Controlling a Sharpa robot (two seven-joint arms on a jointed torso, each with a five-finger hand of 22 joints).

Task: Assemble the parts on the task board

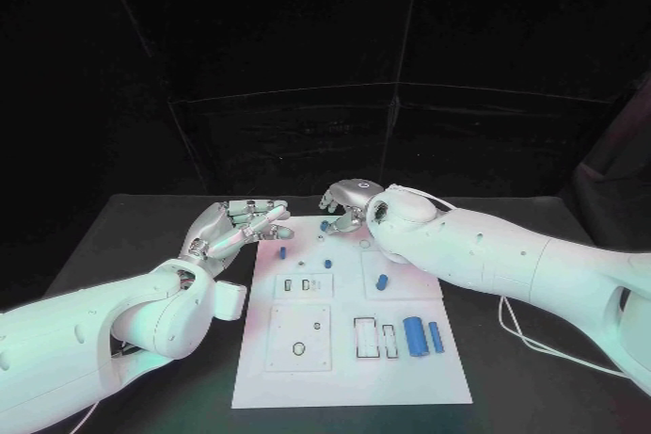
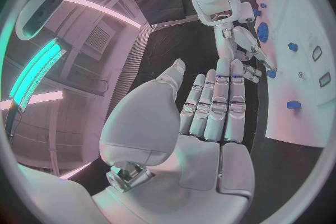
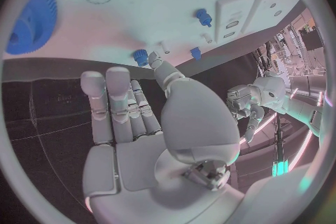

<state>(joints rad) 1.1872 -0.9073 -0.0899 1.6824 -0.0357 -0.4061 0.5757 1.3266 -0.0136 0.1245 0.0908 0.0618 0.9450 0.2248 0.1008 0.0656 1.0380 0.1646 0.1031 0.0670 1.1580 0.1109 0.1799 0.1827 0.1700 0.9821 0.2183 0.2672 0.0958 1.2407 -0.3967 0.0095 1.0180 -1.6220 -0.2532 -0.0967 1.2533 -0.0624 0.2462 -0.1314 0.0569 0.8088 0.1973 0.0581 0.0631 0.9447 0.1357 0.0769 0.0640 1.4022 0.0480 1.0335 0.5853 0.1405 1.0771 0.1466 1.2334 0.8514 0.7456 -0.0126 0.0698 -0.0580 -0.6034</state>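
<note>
Both hands are hovering over the far end of the task board, holding nothing. Left hand is hovering with fingers straight and side by side, released, at the board's far left corner. Right hand is reaching in from the far right, fingers loosely extended, its thumb tip near a small blue part by the far edge. Two blue cylinders are lying side by side on the board's near right; a blue gear is sitting further along.
</note>
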